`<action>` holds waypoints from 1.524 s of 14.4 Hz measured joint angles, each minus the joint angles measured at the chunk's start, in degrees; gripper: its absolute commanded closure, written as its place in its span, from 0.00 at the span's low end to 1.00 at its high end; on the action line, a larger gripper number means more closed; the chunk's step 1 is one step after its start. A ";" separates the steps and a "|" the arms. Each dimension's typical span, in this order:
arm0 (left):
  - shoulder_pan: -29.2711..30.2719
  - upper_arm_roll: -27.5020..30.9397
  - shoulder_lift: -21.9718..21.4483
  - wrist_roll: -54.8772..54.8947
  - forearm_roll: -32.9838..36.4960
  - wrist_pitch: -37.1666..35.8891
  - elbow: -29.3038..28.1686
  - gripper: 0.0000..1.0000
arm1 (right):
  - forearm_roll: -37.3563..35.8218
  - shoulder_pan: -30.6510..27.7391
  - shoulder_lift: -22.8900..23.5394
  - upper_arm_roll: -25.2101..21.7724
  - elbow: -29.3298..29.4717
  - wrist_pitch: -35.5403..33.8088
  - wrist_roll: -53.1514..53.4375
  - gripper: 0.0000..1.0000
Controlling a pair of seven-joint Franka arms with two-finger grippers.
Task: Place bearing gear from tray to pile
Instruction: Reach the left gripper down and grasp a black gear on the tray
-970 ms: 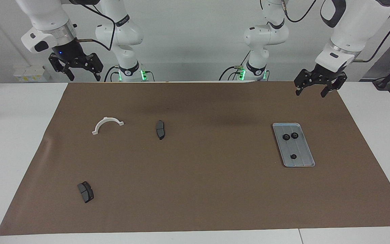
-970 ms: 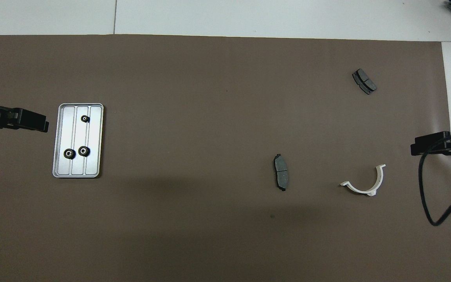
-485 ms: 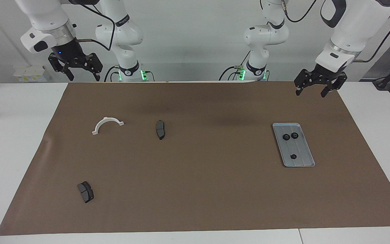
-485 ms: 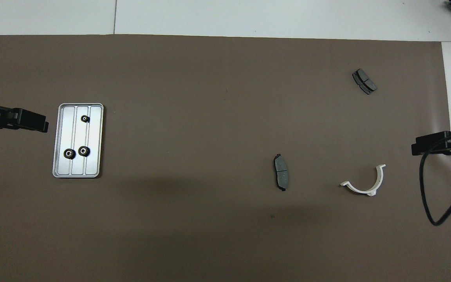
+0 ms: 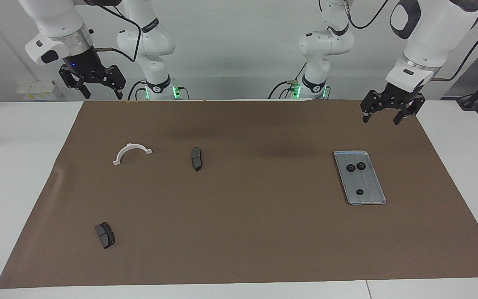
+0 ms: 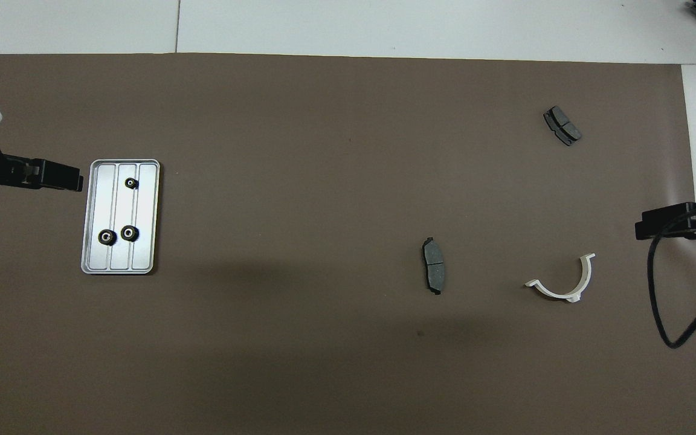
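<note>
Two arms hang over your table, and under them a brown mat (image 5: pixel 239 232) covers most of the white tabletop (image 5: pixel 15 174). On the mat, toward the left arm's end, you have the silver-grey tray (image 5: pixel 371 187) with its ridges running lengthwise; three black gears lie in it, a pair of gears (image 5: pixel 355 167) side by side at the end nearer the robots and a single gear (image 5: pixel 359 192) farther from them. The left gripper (image 5: pixel 386 116) is up in the air over the mat's edge at that same end; its fingers are spread apart with nothing between them. The right gripper (image 5: pixel 98 89) waits raised over the table edge at the right arm's end, fingers likewise apart and empty. Toward that end you can see a white half-ring bracket (image 5: pixel 131 153), and beside it, more toward the middle of the mat, a slim curved dark pad (image 5: pixel 196 158). A squat two-block brake pad (image 5: pixel 105 235) lies well apart from both, farther from the robots, with no gears around it.
</note>
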 measured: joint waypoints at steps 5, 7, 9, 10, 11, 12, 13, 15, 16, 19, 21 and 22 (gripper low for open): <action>2.06 0.38 6.13 -0.08 0.00 16.66 -6.90 0.00 | 0.00 0.00 0.00 0.00 0.00 0.00 0.00 0.00; 2.95 0.42 10.88 -0.07 0.00 23.33 -7.53 0.00 | 0.00 0.00 0.00 0.00 0.00 0.00 0.00 0.00; 3.34 0.44 14.77 -0.07 0.00 28.48 -8.22 0.00 | 0.00 0.00 0.00 0.01 0.00 0.00 0.00 0.00; 3.33 0.42 16.45 -0.07 0.00 30.38 -8.42 0.00 | 0.00 0.02 -0.02 0.04 0.00 0.00 0.00 0.00; 3.33 0.40 17.99 -0.07 0.00 31.73 -8.51 0.00 | 0.00 0.05 -0.07 0.09 0.00 0.00 0.00 0.00; 3.33 0.39 19.50 -0.07 0.00 33.03 -8.56 0.00 | 0.00 0.11 -0.12 0.14 0.00 0.00 0.00 0.00; 3.31 0.32 20.96 -0.06 0.00 34.55 -8.60 0.05 | 0.00 0.19 -0.17 0.16 0.00 0.00 0.00 0.00; 3.25 0.13 23.44 -0.06 0.00 36.56 -8.67 0.30 | 0.00 0.20 -0.23 0.18 0.00 0.00 0.00 0.00; 3.25 0.09 24.20 -0.06 0.00 36.84 -8.81 0.38 | 0.00 0.20 -0.25 0.18 0.00 0.00 0.00 0.00; 3.25 0.09 24.55 -0.05 0.01 37.26 -9.70 0.57 | 0.00 0.20 -0.59 0.18 0.01 0.00 0.00 0.00; 3.25 0.09 24.55 -0.05 0.01 37.27 -10.62 0.57 | 0.00 0.14 -1.04 0.14 0.01 0.00 0.00 0.00; 3.25 0.09 24.55 -0.05 0.01 37.28 -11.11 0.57 | 0.00 0.09 -1.13 0.07 0.01 0.00 0.00 0.00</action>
